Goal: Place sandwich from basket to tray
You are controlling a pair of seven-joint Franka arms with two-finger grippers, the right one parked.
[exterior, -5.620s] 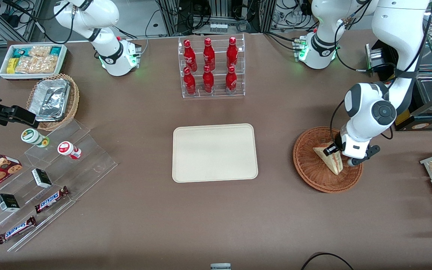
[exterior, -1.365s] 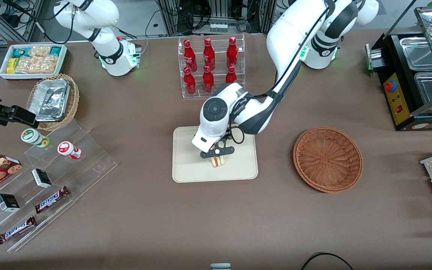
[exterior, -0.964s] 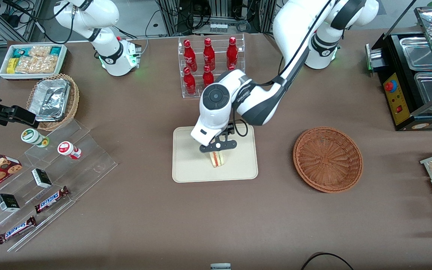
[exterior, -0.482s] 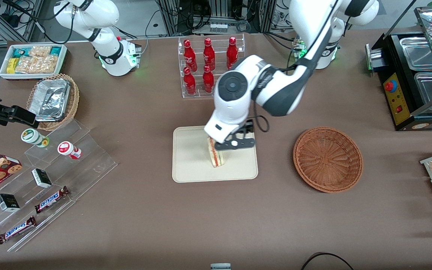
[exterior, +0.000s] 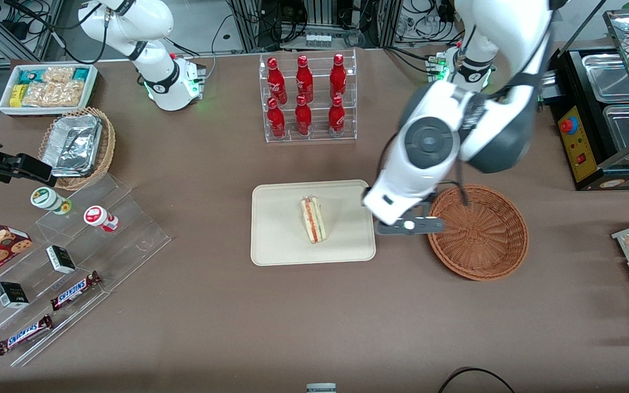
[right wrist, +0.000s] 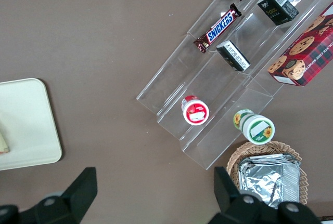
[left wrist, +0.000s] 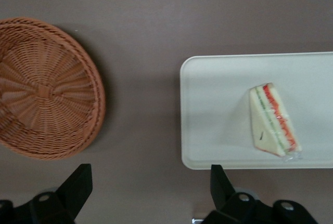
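The sandwich [exterior: 313,220], a pale wedge with red and green filling, lies on the cream tray [exterior: 276,240]; it also shows in the left wrist view [left wrist: 272,121] on the tray [left wrist: 218,115]. The reddish-brown wicker basket [exterior: 478,232] is empty, also in the left wrist view [left wrist: 44,86]. My left gripper [exterior: 408,225] is open and empty, raised above the bare table between the tray's edge and the basket; its dark fingers [left wrist: 78,185] stand wide apart over the brown table.
A clear rack of red bottles [exterior: 306,98] stands farther from the front camera than the tray. A clear stepped stand with snacks [exterior: 63,262], a tan basket with foil containers [exterior: 77,144] and a white snack box [exterior: 47,87] lie toward the parked arm's end. A metal food warmer [exterior: 604,109] stands at the working arm's end.
My gripper let go of the sandwich on the tray, rose and moved away toward the basket. The sandwich went from the basket to the tray. The basket has been emptied since the earliest frame.
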